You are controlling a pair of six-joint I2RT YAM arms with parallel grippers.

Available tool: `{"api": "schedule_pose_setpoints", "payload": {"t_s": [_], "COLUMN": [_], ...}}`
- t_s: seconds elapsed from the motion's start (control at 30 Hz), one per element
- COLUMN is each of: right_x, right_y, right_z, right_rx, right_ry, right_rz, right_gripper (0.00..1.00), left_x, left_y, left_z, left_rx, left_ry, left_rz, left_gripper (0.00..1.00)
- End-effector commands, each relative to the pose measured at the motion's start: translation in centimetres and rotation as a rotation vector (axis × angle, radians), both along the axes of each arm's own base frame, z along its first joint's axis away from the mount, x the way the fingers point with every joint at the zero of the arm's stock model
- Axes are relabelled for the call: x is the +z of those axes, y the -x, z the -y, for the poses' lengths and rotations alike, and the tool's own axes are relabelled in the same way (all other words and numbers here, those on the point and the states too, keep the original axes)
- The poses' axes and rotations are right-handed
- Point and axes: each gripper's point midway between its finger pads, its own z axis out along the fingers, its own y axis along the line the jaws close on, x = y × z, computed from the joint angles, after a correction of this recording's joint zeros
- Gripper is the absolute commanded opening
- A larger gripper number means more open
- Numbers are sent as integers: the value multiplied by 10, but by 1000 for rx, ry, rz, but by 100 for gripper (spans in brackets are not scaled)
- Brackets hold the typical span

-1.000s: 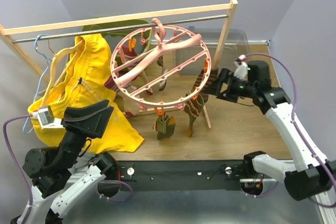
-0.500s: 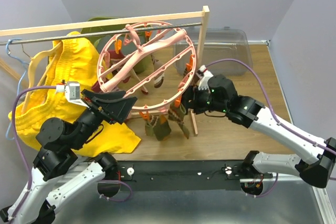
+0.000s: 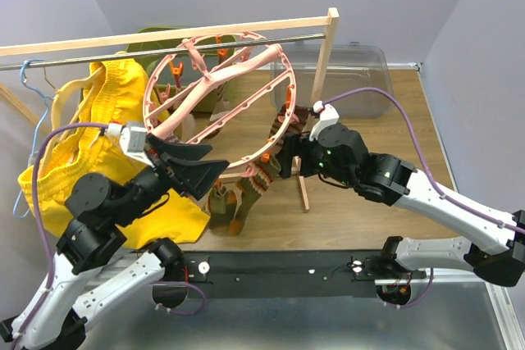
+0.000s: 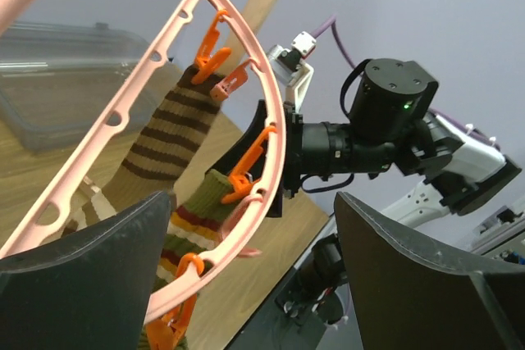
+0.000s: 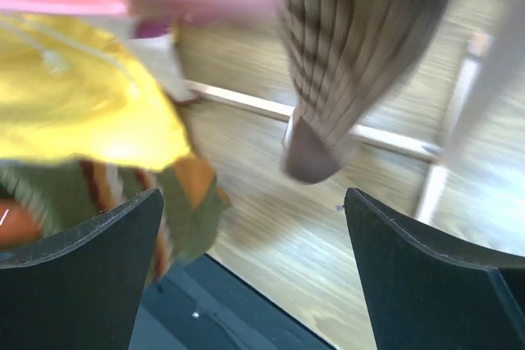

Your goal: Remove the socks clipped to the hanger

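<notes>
The pink ring hanger hangs tilted from the rail by its hook. A brown-green striped sock and an olive green sock with orange patches hang from orange clips on its lower rim. My left gripper is open, just below and left of that rim. In the left wrist view the rim and striped sock lie between my open fingers. My right gripper is open at the ring's right edge. The right wrist view is blurred, with the striped sock above the open fingers and the olive sock at the left.
Big yellow shorts and a light-blue wire hanger hang on the left of the wooden rack's metal rail. The rack's right post stands beside my right gripper. A clear plastic bin sits behind it.
My right gripper moved left to the ring's right edge. My left arm reached right under the lower rim. The rack, ring and shorts shifted left, then slightly back.
</notes>
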Motion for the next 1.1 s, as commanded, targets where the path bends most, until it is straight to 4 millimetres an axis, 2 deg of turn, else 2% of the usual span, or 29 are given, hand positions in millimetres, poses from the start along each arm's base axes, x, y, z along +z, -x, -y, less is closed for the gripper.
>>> {"api": "schedule_pose_setpoints", "payload": {"t_s": [0.0,0.17,0.2,0.3,0.33,0.4,0.43,0.5,0.53,0.63,0.73,0.93,1.0,1.07], "right_x": [-10,-29,-21,-8,2,12,20,20,18,14,28,32,23,23], "right_y": [-3,11,15,30,42,56,69,76,80,74,64,55,52,47], "right_z": [47,73,79,72,57,41,24,7,-7,-22,-26,-22,-19,-16], "right_rx": [-187,-209,-208,-73,56,185,302,392,456,470,431,387,370,341], "right_ry": [109,168,139,91,54,2,-50,-78,-88,-108,-173,-198,-185,-189], "right_rz": [-41,-88,-77,-38,-17,-2,5,2,-6,10,79,152,156,188], "right_gripper": [100,100,100,100,100,100,100,100,100,100,100,100,100,100], "left_x": [6,9,10,8,5,1,-2,-5,-3,5,15,29,35,38], "left_y": [7,15,21,30,29,36,34,36,35,38,46,68,75,85], "left_z": [14,26,29,39,44,51,55,58,59,57,53,51,49,49], "left_rx": [-89,-173,-212,-295,-316,-384,-399,-423,-428,-428,-441,-535,-561,-609], "left_ry": [-70,-101,-105,-120,-130,-150,-163,-183,-184,-174,-152,-121,-102,-88], "left_rz": [56,71,77,72,59,60,53,48,49,62,79,133,161,187], "left_gripper": [89,87,87,85,85,83,82,79,78,77,77,77,77,77]}}
